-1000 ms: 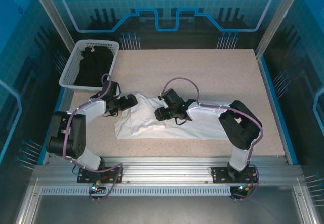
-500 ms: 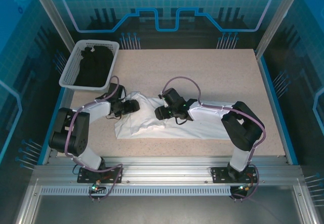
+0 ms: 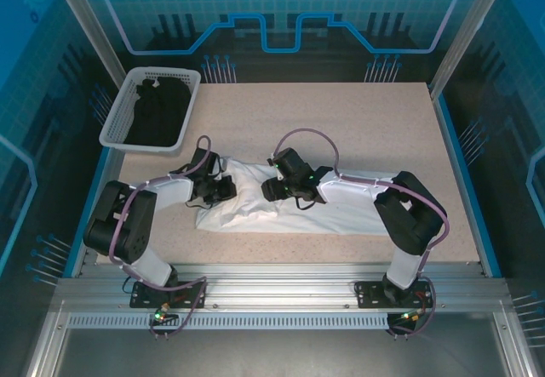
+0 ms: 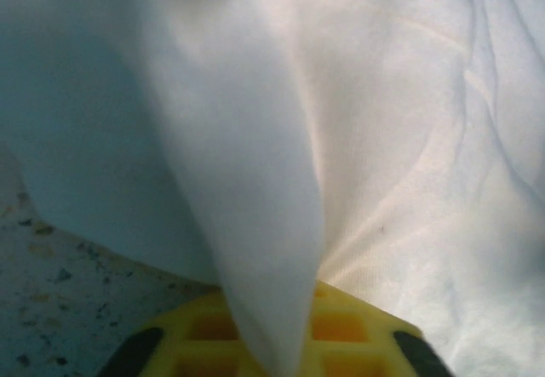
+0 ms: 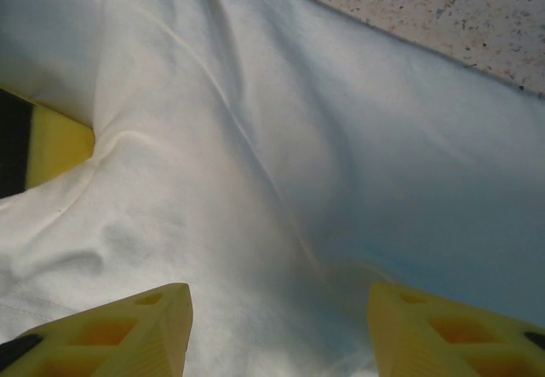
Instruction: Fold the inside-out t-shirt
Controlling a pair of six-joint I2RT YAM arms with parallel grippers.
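As the wrinkled white cloth t-shirt (image 3: 255,209) lies left to right, its left end is clamped by the left gripper (image 3: 223,188); the right gripper (image 3: 271,191), jaws apart, is set mid-cloth

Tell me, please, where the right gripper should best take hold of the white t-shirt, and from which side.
Probably the raised crease of the t-shirt under the open right gripper, approached straight from above. The cloth lies flat on the table, so only a standing fold gives something to pinch. The left gripper is shut on such a fold at its own end.
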